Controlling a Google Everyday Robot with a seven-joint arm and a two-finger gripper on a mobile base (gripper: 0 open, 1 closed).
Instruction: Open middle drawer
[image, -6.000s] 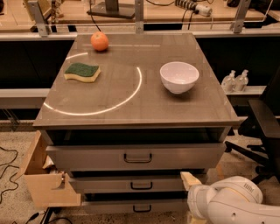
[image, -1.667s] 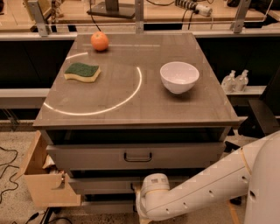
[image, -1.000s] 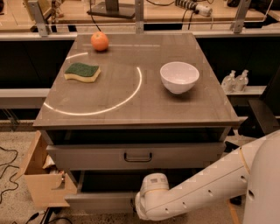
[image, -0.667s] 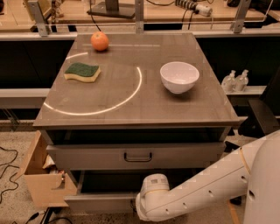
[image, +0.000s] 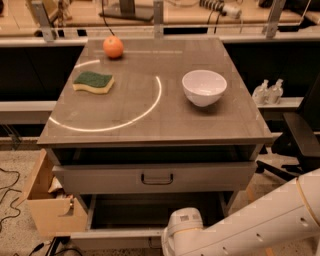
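The middle drawer (image: 120, 239) stands pulled out toward me, with its dark grey tray (image: 150, 212) showing under the top drawer. Its low grey front panel runs along the bottom edge of the camera view. My white arm comes in from the lower right, and my gripper (image: 172, 239) is at the middle of that front panel, where the handle sits. The arm's round wrist (image: 182, 225) covers the right part of the handle and the gripper's end.
The top drawer (image: 156, 178), with a bigger loop handle, sits slightly forward under the tabletop. An orange (image: 113, 47), a green-and-yellow sponge (image: 93, 82) and a white bowl (image: 204, 87) are on top. A cardboard box (image: 47, 210) stands at the left, and a dark chair (image: 300, 135) at the right.
The arm swung from the lower right to the front of the middle drawer. That drawer has slid out from shut, and its dark tray now shows.
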